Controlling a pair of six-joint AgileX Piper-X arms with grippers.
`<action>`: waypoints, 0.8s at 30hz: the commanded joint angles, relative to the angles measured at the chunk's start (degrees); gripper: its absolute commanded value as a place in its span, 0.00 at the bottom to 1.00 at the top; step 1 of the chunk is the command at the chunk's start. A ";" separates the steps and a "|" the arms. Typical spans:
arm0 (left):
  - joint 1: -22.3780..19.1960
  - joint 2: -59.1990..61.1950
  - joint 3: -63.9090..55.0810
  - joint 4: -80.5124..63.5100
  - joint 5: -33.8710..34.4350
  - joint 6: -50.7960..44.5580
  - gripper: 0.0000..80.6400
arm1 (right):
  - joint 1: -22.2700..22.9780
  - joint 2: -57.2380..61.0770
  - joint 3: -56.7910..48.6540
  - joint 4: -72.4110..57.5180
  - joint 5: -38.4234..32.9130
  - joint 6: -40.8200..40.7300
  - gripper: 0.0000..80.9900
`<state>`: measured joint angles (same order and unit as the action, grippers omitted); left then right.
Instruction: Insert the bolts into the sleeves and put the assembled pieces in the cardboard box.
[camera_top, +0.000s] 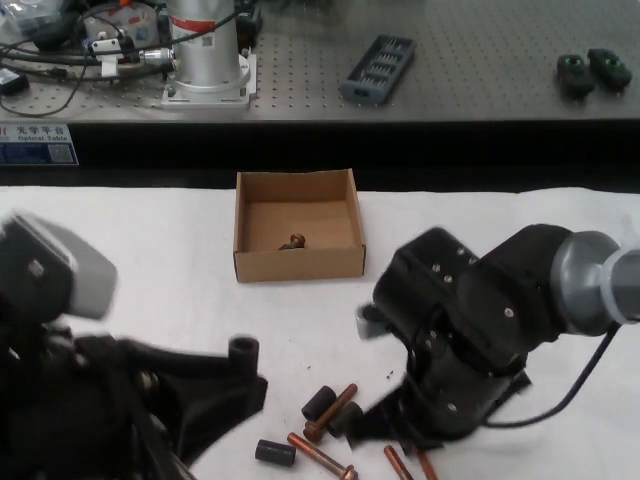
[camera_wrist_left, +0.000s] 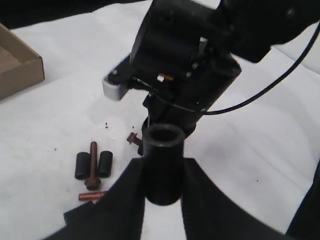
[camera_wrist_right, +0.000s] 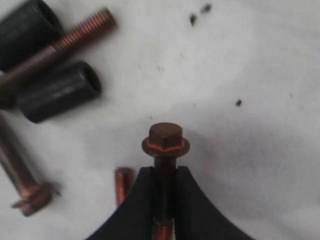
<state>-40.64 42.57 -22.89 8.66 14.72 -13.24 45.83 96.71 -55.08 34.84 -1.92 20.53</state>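
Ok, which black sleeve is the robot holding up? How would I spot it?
Start at the white cloth under the cardboard box. On its near side, the left hand grips one black sleeve. It alone is held up off the cloth, open end up, while the other sleeves lie flat among copper bolts.

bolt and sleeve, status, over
Left gripper shut on sleeve. Right gripper shut on bolt, head out. Not yet mated. One piece in box; spares loose on cloth.
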 joint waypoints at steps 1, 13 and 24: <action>-0.28 0.31 0.43 -4.20 0.14 -1.88 0.07 | -0.62 -1.63 -0.84 -2.15 -1.68 0.06 0.02; -0.28 10.81 2.59 -21.46 -2.85 -6.73 0.07 | -7.28 -13.71 1.87 -10.77 -7.57 -1.69 0.02; -0.28 21.67 2.47 -29.06 2.50 -10.01 0.07 | -8.71 -23.06 10.21 -20.12 -15.39 0.59 0.02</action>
<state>-40.64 62.98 -20.14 -17.69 15.22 -21.59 37.50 74.68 -45.66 16.38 -14.92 20.42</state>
